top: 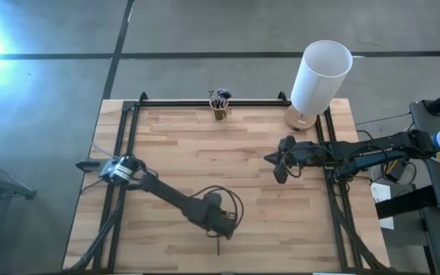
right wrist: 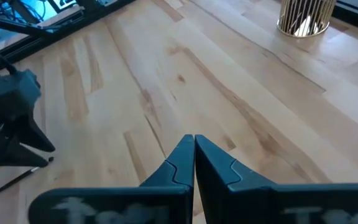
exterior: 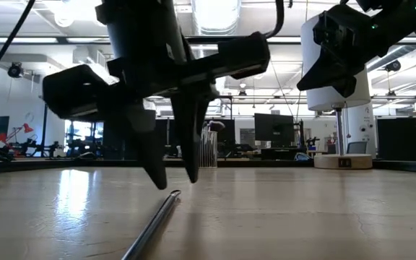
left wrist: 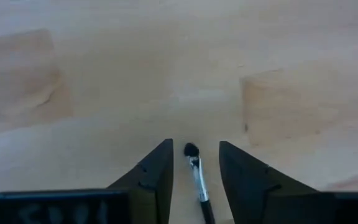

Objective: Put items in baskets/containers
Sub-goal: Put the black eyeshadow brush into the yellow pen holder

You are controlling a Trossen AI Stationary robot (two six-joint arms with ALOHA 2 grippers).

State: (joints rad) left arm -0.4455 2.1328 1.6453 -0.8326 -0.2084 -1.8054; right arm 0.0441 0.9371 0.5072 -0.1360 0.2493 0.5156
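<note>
- Your left end effector [left wrist: 194,180] sits low over the near middle of the tabletop [top: 174,153], fingers apart, a thin makeup brush [left wrist: 196,174] lying flat between them — not yet pinched.
- Your right end effector [right wrist: 194,158] hovers at the right side, fingers pressed together, holding nothing.
- The small metal cup [top: 219,111] stands at the far edge, brushes already upright in it, left of the white cylinder [top: 319,76].

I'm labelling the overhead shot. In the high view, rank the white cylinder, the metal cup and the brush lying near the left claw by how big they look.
1. White cylinder, clearly largest.
2. Metal cup with brushes in it.
3. Brush on the table, a thin sliver partly hidden under the left claw.
</note>
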